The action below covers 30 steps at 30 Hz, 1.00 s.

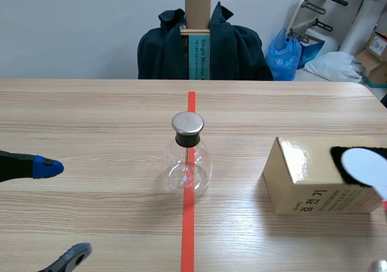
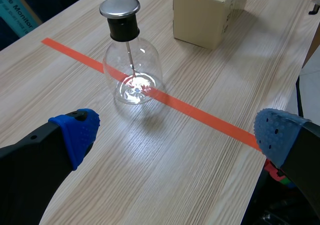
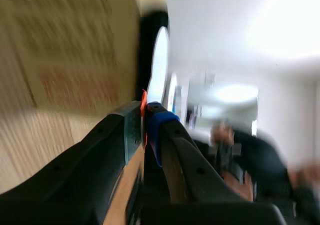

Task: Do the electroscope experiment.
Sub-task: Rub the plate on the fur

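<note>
My right claw (image 3: 145, 127) is pressed together on a thin orange-red handle (image 3: 143, 105). I take that handle to belong to the flat round white disc (image 1: 364, 166), which lies on the black fuzzy cloth (image 1: 336, 157) atop the tan cardboard box (image 1: 299, 163), at 3 o'clock from the clear round glass flask (image 1: 187, 166). My wrist view is too smeared to show where handle meets disc. I judge this to be the charging step: pinch the handle alone, hold the disc face flat on the cloth while rubbing, and let neither my pads nor the bare card touch that face, or the charge may leak off. My left claw (image 1: 63, 210) hangs spread wide, holding nothing, at 9 o'clock from the flask and well apart from it, which is a good place for it during this step. The flask stands upright mid-table, right on the orange-red tape line (image 1: 188, 223). It has a black stopper (image 1: 187, 140), a flat silvery metal cap (image 1: 187, 123) and a thin rod (image 2: 131, 60) running down inside; whatever hangs at the rod's foot is too small to read
</note>
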Each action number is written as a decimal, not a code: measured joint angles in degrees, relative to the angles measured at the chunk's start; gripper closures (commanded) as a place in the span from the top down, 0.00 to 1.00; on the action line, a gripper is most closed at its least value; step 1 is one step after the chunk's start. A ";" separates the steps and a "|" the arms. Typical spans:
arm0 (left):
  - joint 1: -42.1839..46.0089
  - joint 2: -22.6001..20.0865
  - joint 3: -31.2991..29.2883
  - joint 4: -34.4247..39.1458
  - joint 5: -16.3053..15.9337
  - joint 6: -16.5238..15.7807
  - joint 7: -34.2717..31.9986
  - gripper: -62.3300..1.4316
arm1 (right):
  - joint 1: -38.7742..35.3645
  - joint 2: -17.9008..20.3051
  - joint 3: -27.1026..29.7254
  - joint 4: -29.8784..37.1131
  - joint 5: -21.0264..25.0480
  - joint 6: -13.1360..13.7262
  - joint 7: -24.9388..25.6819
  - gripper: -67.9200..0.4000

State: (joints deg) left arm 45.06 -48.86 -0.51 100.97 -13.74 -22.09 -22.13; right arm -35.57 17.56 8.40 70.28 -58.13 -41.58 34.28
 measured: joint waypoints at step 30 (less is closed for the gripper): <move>0.00 1.07 0.00 0.00 0.02 0.00 0.00 1.00 | 0.31 -1.20 -0.24 0.00 -1.11 0.00 -8.33 0.02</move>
State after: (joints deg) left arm 45.06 -47.79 -0.51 100.97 -13.72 -22.09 -22.13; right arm -35.27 16.36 8.16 70.28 -59.24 -41.58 25.96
